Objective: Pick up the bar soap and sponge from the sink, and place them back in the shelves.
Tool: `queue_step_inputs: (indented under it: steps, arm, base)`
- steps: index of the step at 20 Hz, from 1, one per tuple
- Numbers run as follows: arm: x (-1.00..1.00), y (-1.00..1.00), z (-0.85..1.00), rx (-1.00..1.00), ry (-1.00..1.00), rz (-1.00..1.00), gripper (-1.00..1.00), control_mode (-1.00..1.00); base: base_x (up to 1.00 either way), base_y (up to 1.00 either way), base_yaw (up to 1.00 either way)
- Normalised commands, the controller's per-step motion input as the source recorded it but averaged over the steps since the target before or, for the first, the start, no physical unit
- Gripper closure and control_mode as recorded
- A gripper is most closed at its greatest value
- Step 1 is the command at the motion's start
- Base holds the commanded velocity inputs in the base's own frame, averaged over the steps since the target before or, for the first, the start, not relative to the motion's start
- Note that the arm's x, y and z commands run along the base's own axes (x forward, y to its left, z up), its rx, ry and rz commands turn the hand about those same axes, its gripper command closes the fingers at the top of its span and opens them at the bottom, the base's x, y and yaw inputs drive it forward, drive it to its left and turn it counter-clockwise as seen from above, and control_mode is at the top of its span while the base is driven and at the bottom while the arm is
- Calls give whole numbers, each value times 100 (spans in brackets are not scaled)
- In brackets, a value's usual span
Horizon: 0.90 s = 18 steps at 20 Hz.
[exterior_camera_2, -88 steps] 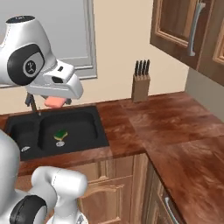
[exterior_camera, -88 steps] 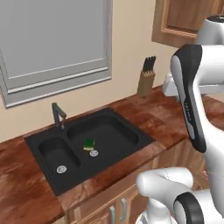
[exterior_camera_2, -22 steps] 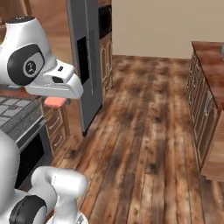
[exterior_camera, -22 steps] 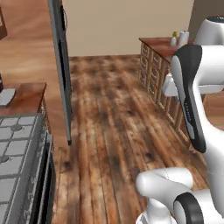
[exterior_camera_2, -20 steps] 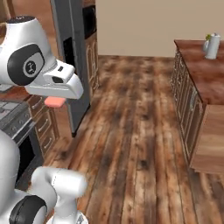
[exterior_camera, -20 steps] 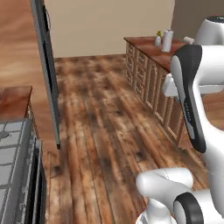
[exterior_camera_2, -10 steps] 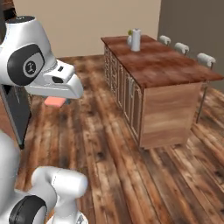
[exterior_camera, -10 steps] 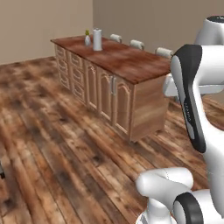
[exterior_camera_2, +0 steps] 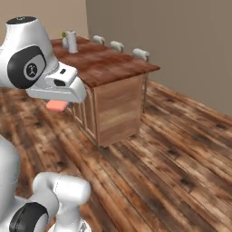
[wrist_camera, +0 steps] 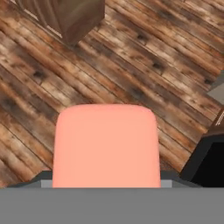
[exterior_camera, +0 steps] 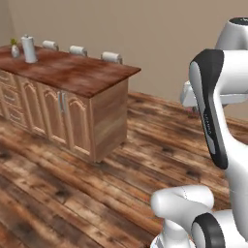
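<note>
The salmon-pink bar soap [wrist_camera: 106, 146] fills the lower middle of the hand view, held between the fingers of my gripper [exterior_camera_2: 56, 105]. From the right base camera the soap [exterior_camera_2: 56, 105] pokes out below the white hand, high above the wooden floor. The gripper is shut on it. The sponge, the sink and the shelves are out of view.
A wooden kitchen island [exterior_camera: 72, 99] [exterior_camera_2: 106, 86] with panelled doors stands ahead, with a white jug [exterior_camera: 29, 48] [exterior_camera_2: 71, 41] at its far end and stool backs [exterior_camera: 111, 57] behind it. Bare plank floor [exterior_camera_2: 172, 167] spreads around it, up to a beige wall [exterior_camera: 145, 43].
The base has kept turning, so the whole scene has swung: stove and fridge have left the views and the island has come in. The soap stays in the gripper.
</note>
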Motion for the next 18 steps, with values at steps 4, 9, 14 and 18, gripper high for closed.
queue_step_inputs:
  steps: [4,9,14,18]
  arm:
    - [0,0,0,0,0,0,100,100]
    - [0,0,0,0,0,0,100,100]
    - [0,0,0,0,0,0,100,100]
    - [0,0,0,0,0,0,100,100]
  base:
    - [13,0,-55]
    - [11,0,-54]
    - [15,0,-53]
    - [18,0,-51]
